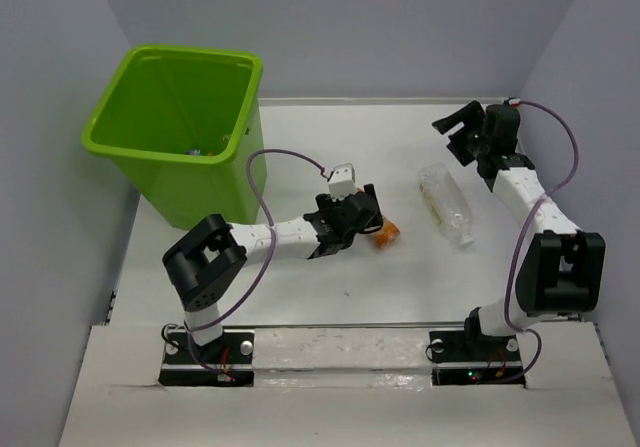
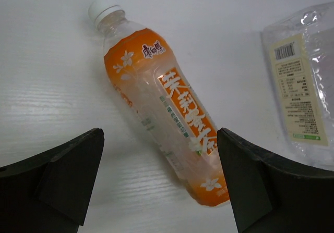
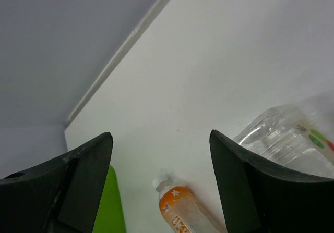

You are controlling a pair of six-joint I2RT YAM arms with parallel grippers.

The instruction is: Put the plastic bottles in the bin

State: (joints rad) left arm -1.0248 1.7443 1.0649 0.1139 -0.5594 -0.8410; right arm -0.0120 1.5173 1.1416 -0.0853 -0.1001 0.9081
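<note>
Left jaws spread wide, orange bottle lying diagonally between them.

This has the look of a robotics lab test cell. A plain white surface is boxed in by bare grey panels at 9, 12 and 3 o'clock (more a booth than a room). The left arm and right arm are bolted to black base plates at 6 o'clock, with purple cables looping exposed. A lime-green bin stands at 10 o'clock, and plastic bottles lie loose near the centre.
</note>
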